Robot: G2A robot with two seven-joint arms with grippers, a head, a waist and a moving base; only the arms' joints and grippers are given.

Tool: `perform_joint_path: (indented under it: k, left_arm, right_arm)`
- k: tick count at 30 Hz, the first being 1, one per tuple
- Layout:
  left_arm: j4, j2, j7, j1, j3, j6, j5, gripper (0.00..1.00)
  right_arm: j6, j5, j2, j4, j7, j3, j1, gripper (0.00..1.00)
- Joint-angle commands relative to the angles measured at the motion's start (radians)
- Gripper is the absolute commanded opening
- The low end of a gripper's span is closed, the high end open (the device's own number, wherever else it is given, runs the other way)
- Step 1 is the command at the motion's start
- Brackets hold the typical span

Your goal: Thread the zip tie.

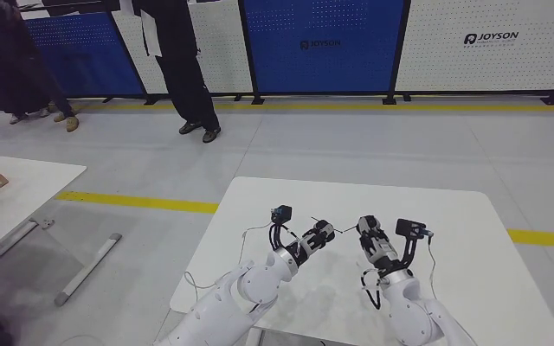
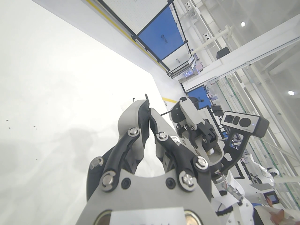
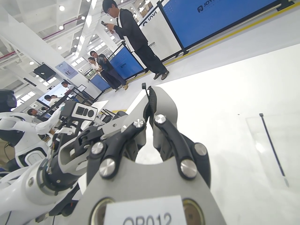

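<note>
White table [image 1: 450,216] in an open hall, blue and white partition panels [image 1: 320,43] beyond. Above the table's near half, left claw [image 2: 148,108] and right claw [image 3: 150,98] tip to tip, near but not touching, both clenched.

In the right claw: the zip tie [image 3: 146,93], pinched close behind its head [image 3: 143,85], the head poking just past the fingertips. In the left claw: a thin black tail end [image 2: 146,97], a short length standing clear of the pads. Presumably the same tie's other end, though no loop between the two to be made out.

From the left claw, head lying across toward the right arm's side, its stub running roughly claw to claw. Tail end seemingly aimed beside the head, not into it, so lining up the two axes likely the crux; neither arm nearer.

Head's square shape plain in the right wrist view, a mere speck from above. Also there, a spare zip tie [image 3: 273,146] flat on the table, well apart. In the left wrist view, the stub's aim toward the left claw.
</note>
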Motion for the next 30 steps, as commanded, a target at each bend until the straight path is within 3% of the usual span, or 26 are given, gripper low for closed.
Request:
perform_joint_path:
  k: [1,10,19,30]
  left_arm:
    - [0.000,0.000,0.000,0.000,0.000,0.000,0.000,0.00]
    - [0.000,0.000,0.000,0.000,0.000,0.000,0.000,0.00]
    - [0.000,0.000,0.000,0.000,0.000,0.000,0.000,0.00]
    - [0.000,0.000,0.000,0.000,0.000,0.000,0.000,0.00]
  right_arm:
    - [0.003,-0.007,-0.001,-0.002,0.008,0.002,-0.002,0.00]
    - [0.011,-0.023,-0.013,0.019,0.027,-0.010,0.018,0.00]
    - [0.010,-0.039,-0.015,-0.007,0.015,0.017,-0.010,0.00]
    - [0.022,-0.063,-0.026,0.003,0.048,0.008,0.003,0.00]
